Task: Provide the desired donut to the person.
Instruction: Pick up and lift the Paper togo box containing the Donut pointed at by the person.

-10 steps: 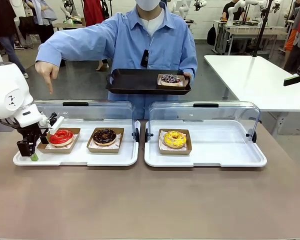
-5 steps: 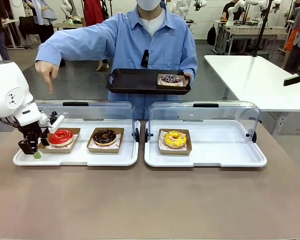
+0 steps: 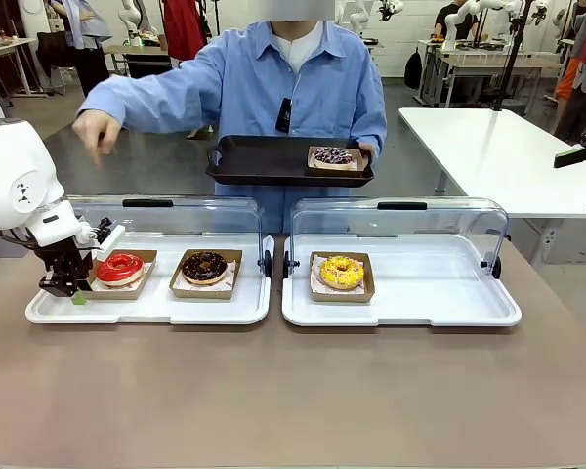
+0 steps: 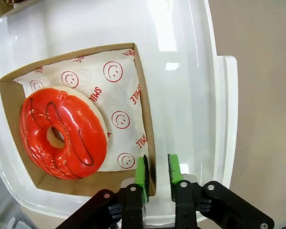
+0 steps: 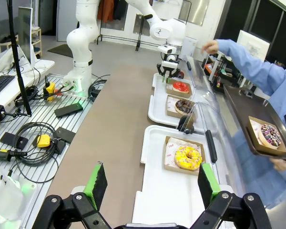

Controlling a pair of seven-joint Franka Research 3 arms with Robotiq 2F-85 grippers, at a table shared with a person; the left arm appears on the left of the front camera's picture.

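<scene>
**L fingers astride the red donut's box edge**

L gripper [image 4: 157,164], low centre of the wrist view: green pads [image 4: 142,175] nearly together, one either side of the thin right-hand wall of the cardboard box [image 4: 144,109]. A sliver of white shows betw. the outer pad and the card, so can't tell if it's pinching.

The glossy red donut [image 4: 62,138], dark-striped, sits in the box's lower left on smiley-print paper, apart from the pads.

The box lies in a smooth white tray [image 4: 181,57], whose raised rim is just beside the outer pad, w/ bare table past it.

Front view, left: the clear lid [image 3: 176,220] stands up behind, and the chocolate donut [image 3: 204,265] is boxed alongside.

The person [image 3: 303,78] holds a black tray [image 3: 264,156] at top centre.

R gripper [image 5: 151,183]: pads wide apart, holding nothing, white trays of boxed donuts and bare tabletop ahead.
</scene>
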